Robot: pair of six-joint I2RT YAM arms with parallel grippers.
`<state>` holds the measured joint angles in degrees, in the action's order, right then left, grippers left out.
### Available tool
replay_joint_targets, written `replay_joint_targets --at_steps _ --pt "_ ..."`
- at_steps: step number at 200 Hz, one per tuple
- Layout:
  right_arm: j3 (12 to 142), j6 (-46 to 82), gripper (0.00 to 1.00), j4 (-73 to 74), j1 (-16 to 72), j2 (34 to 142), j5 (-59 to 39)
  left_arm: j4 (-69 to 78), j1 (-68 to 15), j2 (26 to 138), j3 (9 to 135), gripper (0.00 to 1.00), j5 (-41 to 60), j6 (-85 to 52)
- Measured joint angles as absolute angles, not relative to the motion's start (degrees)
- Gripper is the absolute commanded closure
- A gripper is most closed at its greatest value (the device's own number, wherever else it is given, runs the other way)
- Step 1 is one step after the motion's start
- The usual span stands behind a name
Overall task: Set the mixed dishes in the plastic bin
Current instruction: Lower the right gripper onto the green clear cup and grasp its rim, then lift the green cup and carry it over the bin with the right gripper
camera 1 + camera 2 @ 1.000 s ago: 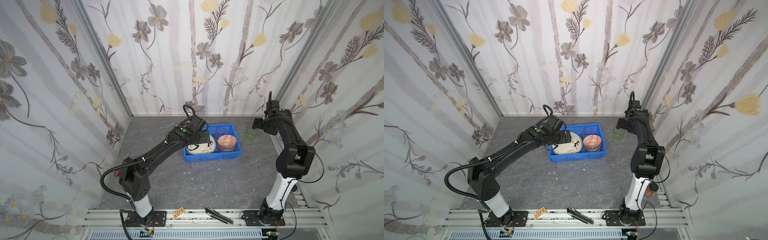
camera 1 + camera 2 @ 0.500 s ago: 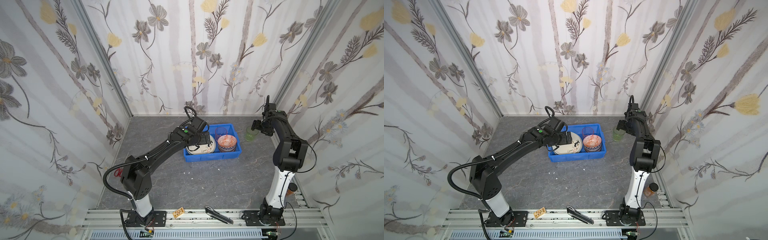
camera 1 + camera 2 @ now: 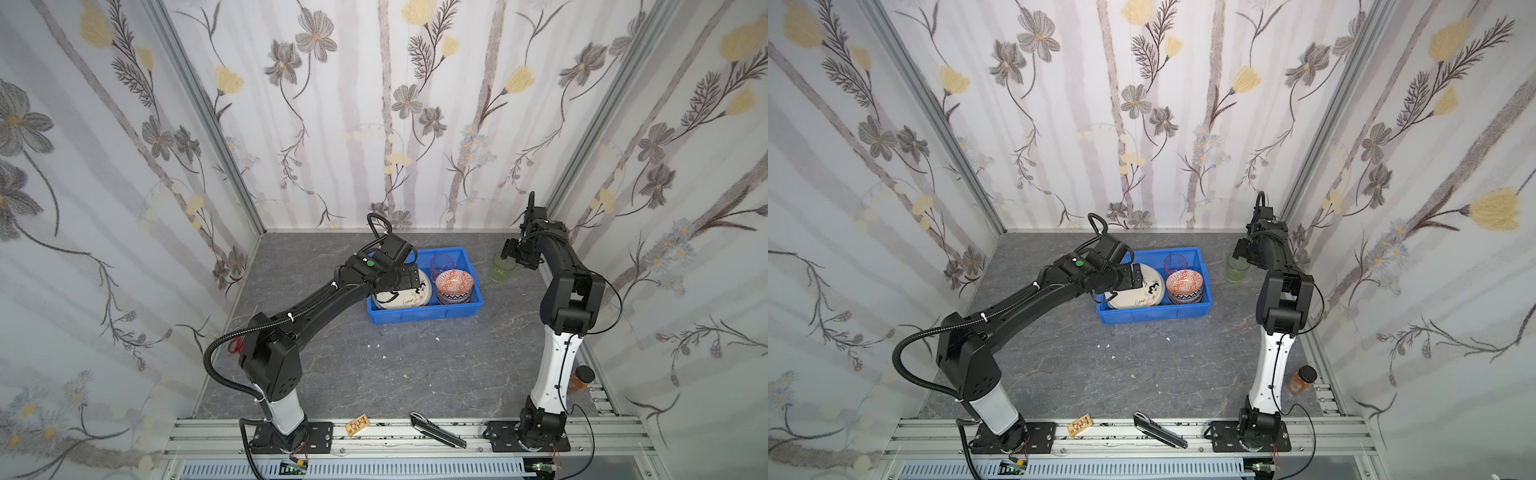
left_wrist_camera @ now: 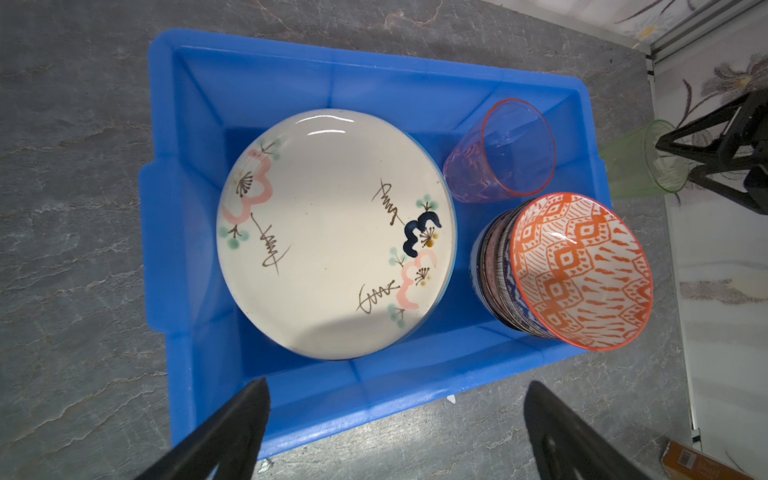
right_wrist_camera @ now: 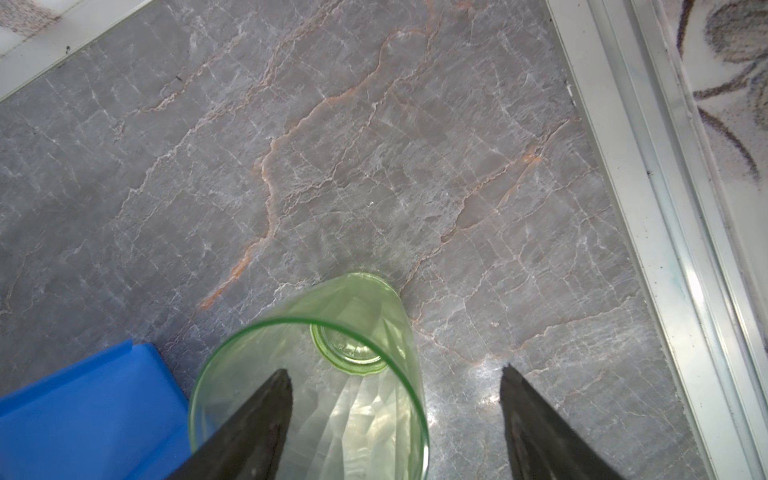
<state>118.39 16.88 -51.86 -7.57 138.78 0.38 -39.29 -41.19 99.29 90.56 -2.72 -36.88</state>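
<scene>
Grey desk (image 3: 374, 365). Plastic bin (image 3: 419, 314) near far edge, midway. Inside: cream floral plate (image 4: 332, 232) flat, left end; orange bowl (image 4: 582, 270) topping bowl stack (image 4: 494, 266), right end; pink tumbler (image 4: 503, 153) upright, far right corner. Green tumbler (image 5: 365, 303) upright on desk, just beside bin. Left fingers (image 4: 232, 428) spread, empty, over bin. Right fingers (image 5: 249, 424) apart, straddling green tumbler's wall.

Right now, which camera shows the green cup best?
The right wrist view: the green tumbler is close up, rim and base clear. Both top views show it small beside the blue bin; the left wrist view catches it at the edge, partly hidden.
</scene>
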Motion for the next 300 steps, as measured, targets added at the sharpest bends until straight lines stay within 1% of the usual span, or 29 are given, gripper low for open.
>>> replay_joint_targets --at_steps 29,43,91,142,202,257,300 --pt "118.5 17.0 0.40 -51.7 -7.6 139.5 0.4 -39.3 -41.2 99.2 90.4 0.02 -2.7 -36.9" --pt "118.5 17.0 0.47 -51.6 -7.6 139.8 0.4 -39.3 -41.2 99.2 90.4 0.02 -2.7 -37.1" --pt "118.5 16.9 0.77 -51.7 -7.6 140.4 0.4 -39.3 -41.2 99.0 90.1 0.02 -2.7 -37.1" --pt "117.6 16.0 0.92 -51.7 -7.6 139.7 0.4 -39.3 -41.2 97.7 89.0 0.02 -2.7 -37.6" --pt "113.6 14.7 1.00 -51.8 -7.5 135.6 0.5 -39.3 -41.2 94.7 86.2 0.01 -2.2 -39.0" --pt "110.5 13.4 1.00 -51.9 -6.4 127.8 0.6 -39.3 -41.0 91.3 83.2 0.01 -2.3 -39.4" --pt "106.3 13.0 1.00 -52.5 -3.2 120.0 1.0 -39.2 -39.9 88.9 80.8 0.00 -2.3 -39.4"
